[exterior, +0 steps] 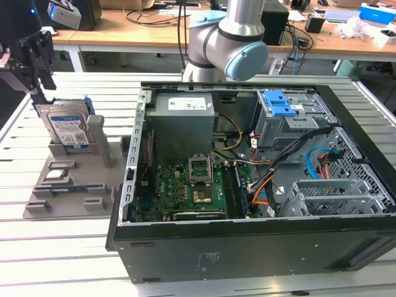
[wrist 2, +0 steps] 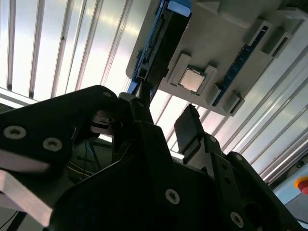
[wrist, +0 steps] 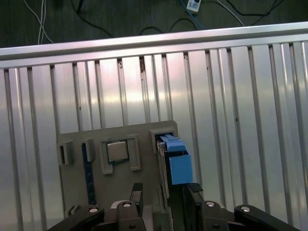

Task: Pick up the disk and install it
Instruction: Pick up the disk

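The black two-fingered gripper (exterior: pixel 38 77) hangs at the exterior view's left, just above the flat rectangular silver hard disk with the white-and-blue label and bright blue plastic frame (exterior: pixel 67 127); its jaws are spread apart and grasp nothing, with a clear gap between the two dark fingers (wrist: pixel 137 191) in both wrist views. The disk stands upright on edge in a slot of the grey plastic holder tray (exterior: pixel 68 185), its blue frame (wrist: pixel 175 163) lying in line with that gap but apart from the fingertips. A small square silver chip (exterior: pixel 55 175) sits in a shallow pocket of the same tray, near the disk. The tray rests on the slatted aluminium table (exterior: pixel 62 260), just beside the open black computer case (exterior: pixel 247 247), where a blue ribbed latch plate (exterior: pixel 281 102) shows near the drive bay; the grey robot arm (exterior: pixel 229 37) rises behind the case.
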`<state>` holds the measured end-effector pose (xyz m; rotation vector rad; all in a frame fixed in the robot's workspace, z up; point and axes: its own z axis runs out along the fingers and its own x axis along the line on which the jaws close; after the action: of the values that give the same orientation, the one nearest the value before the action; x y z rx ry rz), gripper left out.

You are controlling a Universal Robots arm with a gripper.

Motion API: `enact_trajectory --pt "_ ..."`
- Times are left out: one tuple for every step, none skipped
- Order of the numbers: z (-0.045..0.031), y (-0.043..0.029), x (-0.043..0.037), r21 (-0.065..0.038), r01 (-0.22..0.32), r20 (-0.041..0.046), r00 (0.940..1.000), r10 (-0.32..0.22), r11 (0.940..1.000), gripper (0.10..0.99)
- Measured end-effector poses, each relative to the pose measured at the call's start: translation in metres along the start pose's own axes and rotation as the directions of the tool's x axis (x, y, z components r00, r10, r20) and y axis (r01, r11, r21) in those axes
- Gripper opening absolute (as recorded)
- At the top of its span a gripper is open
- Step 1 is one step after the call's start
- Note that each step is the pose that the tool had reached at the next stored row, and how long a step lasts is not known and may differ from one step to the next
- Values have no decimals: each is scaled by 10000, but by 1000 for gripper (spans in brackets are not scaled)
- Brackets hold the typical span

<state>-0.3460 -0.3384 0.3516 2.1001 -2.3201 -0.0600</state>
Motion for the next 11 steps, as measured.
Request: enact_trajectory --pt "20 -1 -1 0 19 0 10000 -19 10000 482" --pt "44 -1 -11 -2 47 -3 10000 -47 10000 482" --pt "57 0 -24 -3 70 -4 10000 -70 10000 482" --pt "69 2 -43 -3 94 -5 10000 -94 10000 482" --pt "83 4 -66 -2 123 -5 9999 -123 9999 482" --pt "137 13 -174 -5 240 -9 9997 -240 9997 482" --pt "209 13 -185 -6 350 -13 9994 -350 9994 482" --pt "305 15 -183 -10 606 -22 9982 -606 9982 482" --pt "348 13 -182 -12 682 -25 9977 -682 9977 482" --pt "384 12 -182 -13 736 -26 9973 -736 9973 482" --pt "419 11 -181 -14 767 -28 9971 -767 9971 482"
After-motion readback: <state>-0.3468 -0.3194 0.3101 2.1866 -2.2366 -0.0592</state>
